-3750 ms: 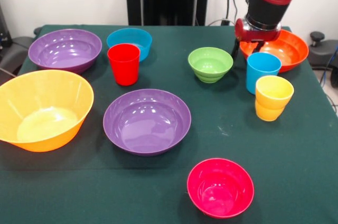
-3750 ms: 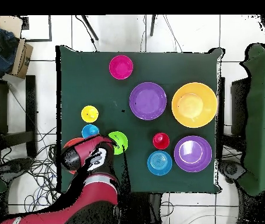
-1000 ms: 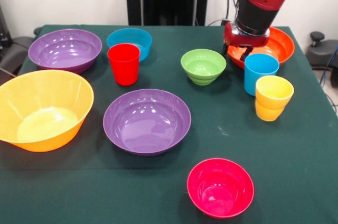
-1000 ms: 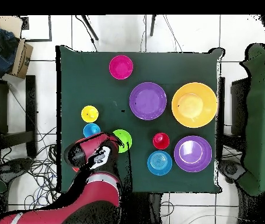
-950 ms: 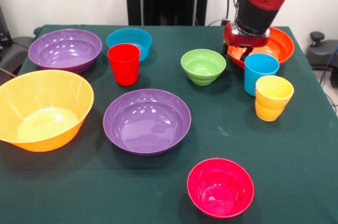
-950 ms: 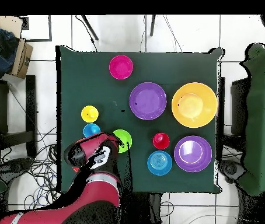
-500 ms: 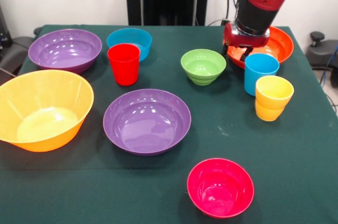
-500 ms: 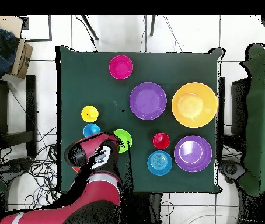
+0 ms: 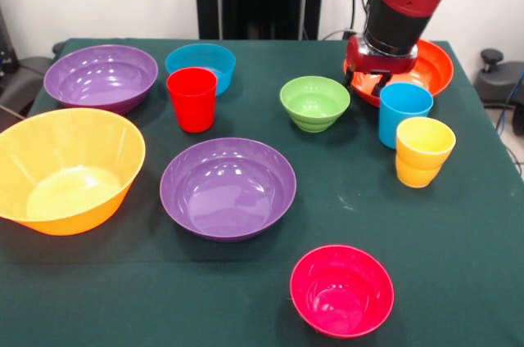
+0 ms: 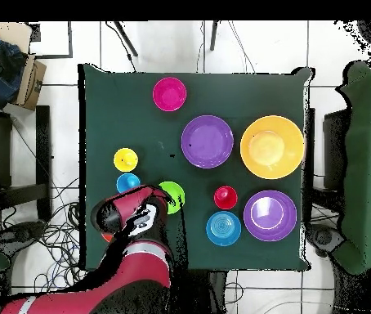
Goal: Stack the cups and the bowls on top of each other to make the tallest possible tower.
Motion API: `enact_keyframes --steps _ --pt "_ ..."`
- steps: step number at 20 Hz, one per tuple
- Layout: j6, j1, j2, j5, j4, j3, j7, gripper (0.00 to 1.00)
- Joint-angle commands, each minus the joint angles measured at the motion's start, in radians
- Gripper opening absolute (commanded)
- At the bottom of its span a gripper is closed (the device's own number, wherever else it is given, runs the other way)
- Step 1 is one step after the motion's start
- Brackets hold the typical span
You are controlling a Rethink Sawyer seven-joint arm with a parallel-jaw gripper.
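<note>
My gripper [image 9: 366, 81] hangs low over the orange bowl [image 9: 431, 68], at its rim nearest the green bowl [image 9: 314, 101]. It is open.

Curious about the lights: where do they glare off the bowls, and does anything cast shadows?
Front view: white highlights streak the near purple bowl and the magenta-pink bowl; soft shadows lie beside the red cup. Overhead view: lighting looks flat, but glare is strong in the lower-right purple bowl.
</note>
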State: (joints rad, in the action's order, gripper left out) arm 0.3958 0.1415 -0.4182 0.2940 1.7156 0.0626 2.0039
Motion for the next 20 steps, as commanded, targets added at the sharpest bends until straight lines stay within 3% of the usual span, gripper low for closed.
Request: enact_keyframes --steps 1,20 --pt "-0.065 -0.024 0.024 0.019 -0.041 -0.082 0.052 1.00" --pt "-0.068 -0.045 0.000 0.022 -0.015 -0.103 0.036 1.00"
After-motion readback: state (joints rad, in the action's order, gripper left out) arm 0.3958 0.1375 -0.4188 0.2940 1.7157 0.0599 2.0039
